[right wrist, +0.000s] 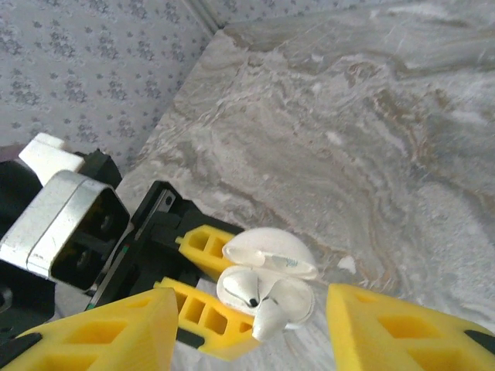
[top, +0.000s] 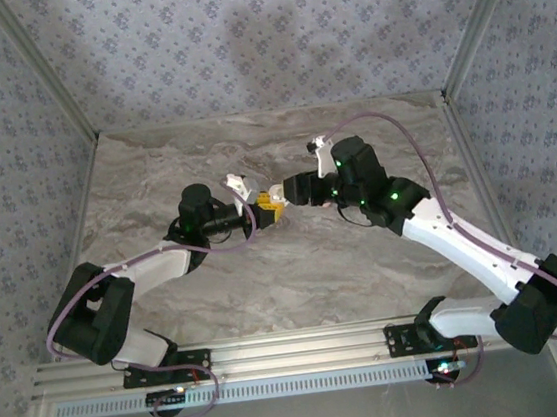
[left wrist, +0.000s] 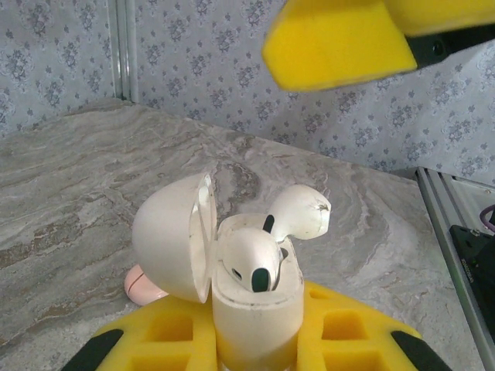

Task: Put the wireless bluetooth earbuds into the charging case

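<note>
Left gripper [top: 256,211] is pinching the open charging case [left wrist: 251,325], lower centre of left wrist view. Upper earbud [left wrist: 300,210] is sitting tilted, half-in. Right gripper [right wrist: 251,328] is hovering spread above; push straight down, gently.

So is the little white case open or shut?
Open. The case has its lid swung back. One earbud sits inside, and another sticks up, not pushed in.

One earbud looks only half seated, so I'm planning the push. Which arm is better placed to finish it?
Right. The left fingers are shut on the charging case, holding it lid-open, so they are busy. The right fingers hang open and empty just over the raised earbud.
</note>
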Available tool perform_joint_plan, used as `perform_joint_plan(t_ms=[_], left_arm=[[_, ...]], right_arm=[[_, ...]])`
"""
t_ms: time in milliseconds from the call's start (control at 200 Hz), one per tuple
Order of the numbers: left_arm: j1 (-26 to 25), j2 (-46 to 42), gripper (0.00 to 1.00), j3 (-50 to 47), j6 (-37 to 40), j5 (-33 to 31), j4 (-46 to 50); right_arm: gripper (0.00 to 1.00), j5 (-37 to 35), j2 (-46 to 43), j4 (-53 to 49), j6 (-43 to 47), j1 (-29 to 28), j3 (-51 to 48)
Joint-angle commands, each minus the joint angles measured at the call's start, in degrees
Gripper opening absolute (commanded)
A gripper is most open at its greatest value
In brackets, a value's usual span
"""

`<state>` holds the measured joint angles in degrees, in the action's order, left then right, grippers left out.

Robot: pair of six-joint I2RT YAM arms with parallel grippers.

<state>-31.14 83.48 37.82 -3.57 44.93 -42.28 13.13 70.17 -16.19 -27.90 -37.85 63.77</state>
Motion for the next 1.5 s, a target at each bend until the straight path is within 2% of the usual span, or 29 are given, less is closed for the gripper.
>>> perform_joint_plan(t_ms=[0,155,350,844,1164,1384,1494], left_arm=[[-0.2,-0.8,0.15,1.8,-0.1,0.1,-2.9],[-0.2,-0.9,0.15,2.0,-0.3,0.1,-3.0],[-0.2,-1.2,0.15,1.9,-0.6,0.2,-3.4],[-0.2,-2.4,0.15,2.5,-0.4,0.3,-2.6],[-0.2,-3.0,0.15,2.7,-0.1,0.5,-1.7],[-0.2,-3.5,0.15,2.8,0.8,2.2,-0.3],[-0.4,-4.0,0.15,3.4,3.3,4.0,2.4]], right_arm=[[0.57,6.2,1.0,-1.5,-2.1,0.9,-0.5],[0.63,6.2,2.5,-2.5,-1.3,1.1,0.3],[0.64,5.7,4.5,-4.6,-0.8,1.1,1.1],[0.59,3.9,4.5,-7.0,-0.5,2.7,0.7],[0.58,5.7,4.1,-5.4,-2.2,4.8,-0.4],[0.6,13.9,-0.3,1.1,0.7,7.6,-3.3],[0.61,17.6,-2.2,-0.3,8.2,9.2,-2.9]])
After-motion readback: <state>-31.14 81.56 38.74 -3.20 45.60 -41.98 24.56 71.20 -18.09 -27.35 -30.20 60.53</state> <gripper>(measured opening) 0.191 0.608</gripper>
